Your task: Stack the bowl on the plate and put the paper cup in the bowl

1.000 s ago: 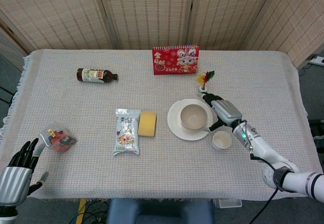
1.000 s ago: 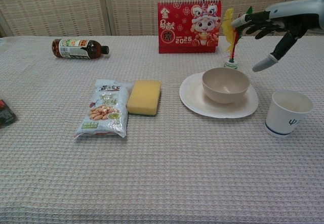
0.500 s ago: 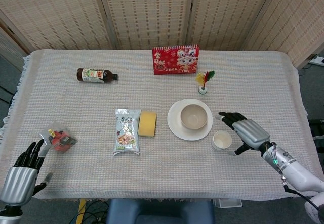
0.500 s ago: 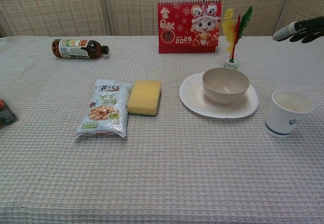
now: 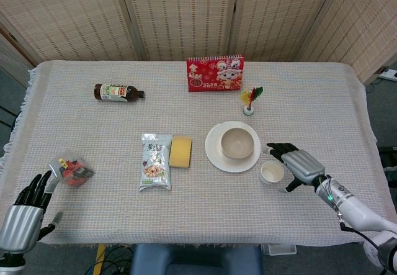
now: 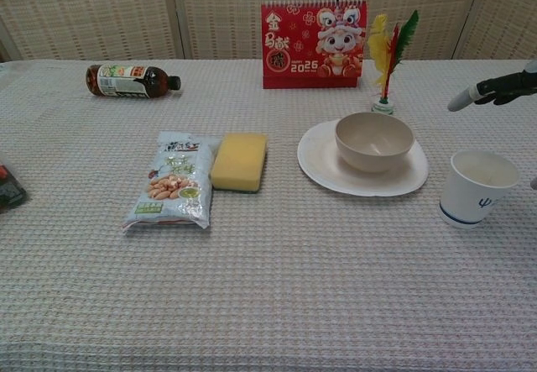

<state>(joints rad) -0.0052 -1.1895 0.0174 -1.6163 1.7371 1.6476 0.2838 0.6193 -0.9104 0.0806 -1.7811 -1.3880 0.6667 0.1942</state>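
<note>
My right hand (image 5: 299, 163) hovers open, holding nothing, just right of the cup (image 5: 272, 172). The bowl (image 5: 237, 143) sits on the plate (image 5: 215, 153), left of the cup.

The right hand (image 5: 299, 165) has pulled back from the bowl (image 5: 237, 143). A second ago it hung spread just beyond the bowl's right rim, near the feathered toy (image 5: 250, 97); then it swung toward the near edge of the table, and now it sits just right of the cup (image 5: 272, 172), fingers apart, holding nothing. From the chest camera it has dropped lower at the right edge, so only a fingertip (image 6: 464, 100) and some dark fingers show above the cup. The left hand (image 5: 26, 211) has stayed at the near left corner.
</note>
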